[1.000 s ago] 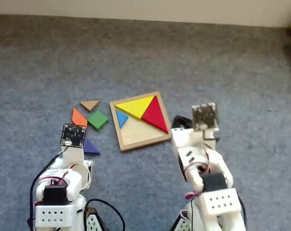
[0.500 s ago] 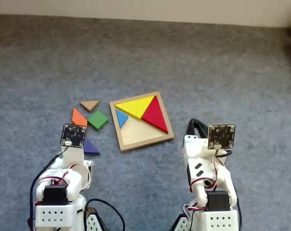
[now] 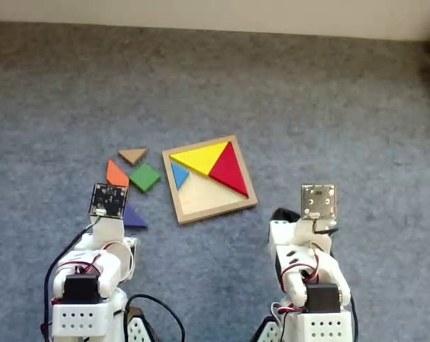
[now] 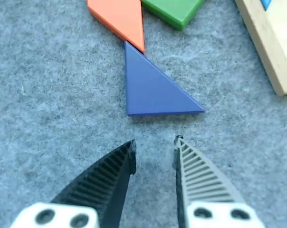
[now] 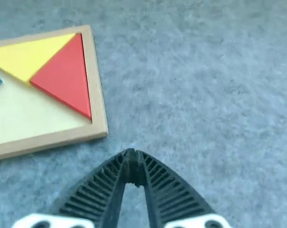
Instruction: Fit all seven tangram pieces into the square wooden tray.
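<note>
The square wooden tray (image 3: 240, 206) lies mid-table holding a yellow triangle (image 3: 198, 157), a red triangle (image 3: 229, 171) and a small blue triangle (image 3: 179, 174). Left of it on the carpet lie a tan triangle (image 3: 133, 155), an orange piece (image 3: 116, 174), a green square (image 3: 144, 177) and a dark blue triangle (image 3: 134, 216). My left gripper (image 4: 154, 145) is open just short of the dark blue triangle (image 4: 150, 90), with the orange piece (image 4: 119, 18) and green square (image 4: 172, 9) beyond. My right gripper (image 5: 132, 156) is shut and empty, near the tray's corner (image 5: 98, 128).
Grey carpet covers the table. Bare carpet stretches to the right of the tray (image 5: 215, 85) and beyond it. Both arm bases (image 3: 83, 299) stand at the near edge.
The right arm has pulled back from the tray's right edge toward its base. The left arm and all pieces have stayed put.
</note>
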Motion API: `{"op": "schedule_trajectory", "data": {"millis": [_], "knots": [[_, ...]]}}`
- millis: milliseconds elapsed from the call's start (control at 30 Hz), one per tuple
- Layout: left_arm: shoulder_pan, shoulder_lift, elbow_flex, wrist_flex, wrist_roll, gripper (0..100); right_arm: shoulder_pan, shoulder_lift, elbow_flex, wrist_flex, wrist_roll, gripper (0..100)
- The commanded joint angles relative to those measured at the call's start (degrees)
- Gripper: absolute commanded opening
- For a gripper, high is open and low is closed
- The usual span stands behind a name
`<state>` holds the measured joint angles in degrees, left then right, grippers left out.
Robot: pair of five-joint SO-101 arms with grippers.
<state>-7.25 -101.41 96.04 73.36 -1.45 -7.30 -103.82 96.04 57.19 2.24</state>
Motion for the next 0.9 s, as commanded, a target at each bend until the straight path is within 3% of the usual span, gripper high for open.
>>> {"op": "schedule_trajectory", "data": {"millis": [0, 267, 867], "knots": [[0.92, -2.68, 1.10, 0.26, -0.26, 14, 0.57, -1.10, 7.60, 4.53, 0.18, 0.5], [0.92, -2.68, 1.10, 0.26, -0.26, 14, 0.57, -1.19, 7.60, 14.37, 0.18, 0.5], [0.92, -2.68, 1.10, 0.26, -0.26, 14, 0.66, -1.27, 7.60, 14.37, 0.44, 0.5]]}}
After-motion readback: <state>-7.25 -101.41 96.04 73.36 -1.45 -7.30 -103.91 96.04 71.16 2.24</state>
